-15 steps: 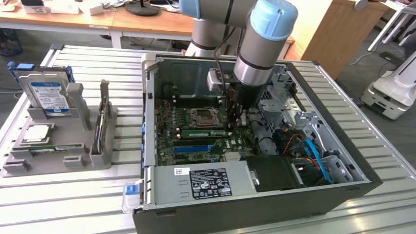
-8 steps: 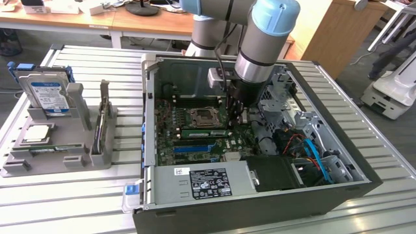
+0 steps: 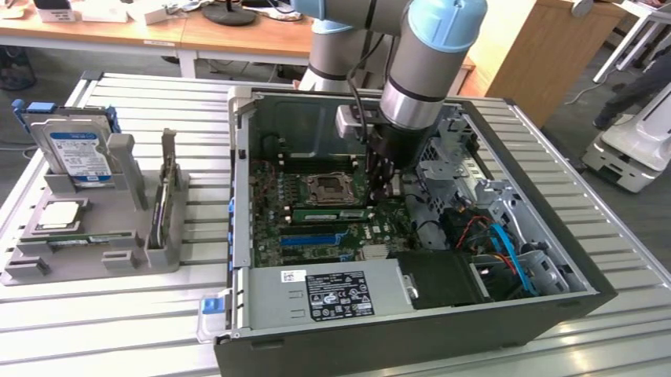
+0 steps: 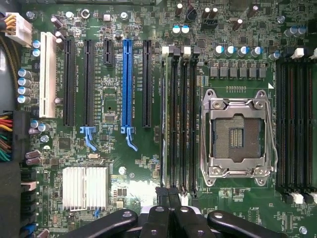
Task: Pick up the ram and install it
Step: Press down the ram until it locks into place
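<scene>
Above motherboard (image 3: 314, 220), hand (image 3: 383, 191) shut (ram (image 3: 333, 213) seated).

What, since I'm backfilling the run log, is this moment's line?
gripper: jaws shut, above memory slots | ram: standing in slot beside CPU socket | grip on ram: unclear

A slatted metal table (image 3: 126, 314) in pale grey fills the foreground, daylight gleaming off its ridges. At about ten o'clock stands a wooden desk (image 3: 126, 33) with white legs — small white boxes and a dark round stand base rest on top. At one o'clock rises a light wooden cabinet (image 3: 545, 47). The floor (image 3: 571, 118) is grey; at three o'clock a white wheeled machine (image 3: 634, 145) sits on it.
</scene>
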`<action>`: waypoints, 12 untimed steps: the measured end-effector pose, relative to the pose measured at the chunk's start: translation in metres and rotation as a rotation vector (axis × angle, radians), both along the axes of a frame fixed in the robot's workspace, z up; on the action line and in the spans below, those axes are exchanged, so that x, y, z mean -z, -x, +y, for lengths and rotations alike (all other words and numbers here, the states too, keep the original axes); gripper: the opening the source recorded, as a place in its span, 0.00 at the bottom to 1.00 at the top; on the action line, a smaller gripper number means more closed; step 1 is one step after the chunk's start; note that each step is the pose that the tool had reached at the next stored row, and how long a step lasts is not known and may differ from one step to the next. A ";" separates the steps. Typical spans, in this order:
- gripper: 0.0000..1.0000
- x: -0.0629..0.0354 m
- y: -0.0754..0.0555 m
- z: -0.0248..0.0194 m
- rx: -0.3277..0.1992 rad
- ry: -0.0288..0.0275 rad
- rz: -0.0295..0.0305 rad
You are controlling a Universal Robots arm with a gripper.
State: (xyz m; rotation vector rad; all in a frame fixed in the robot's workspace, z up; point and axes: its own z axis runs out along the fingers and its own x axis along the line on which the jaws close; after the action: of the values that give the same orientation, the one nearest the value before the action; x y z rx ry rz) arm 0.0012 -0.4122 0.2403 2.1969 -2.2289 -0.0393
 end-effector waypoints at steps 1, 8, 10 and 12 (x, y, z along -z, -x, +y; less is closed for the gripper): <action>0.11 -0.0001 0.000 0.0000 0.000 0.0002 0.0001; 0.11 0.0000 0.014 0.0004 0.000 0.0002 -0.0024; 0.11 0.0000 0.019 0.0006 0.000 0.0003 -0.0030; 0.11 0.0001 0.024 0.0008 0.000 0.0003 -0.0034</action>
State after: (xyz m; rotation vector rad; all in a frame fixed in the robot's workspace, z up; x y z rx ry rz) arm -0.0225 -0.4115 0.2401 2.1986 -2.2304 -0.0352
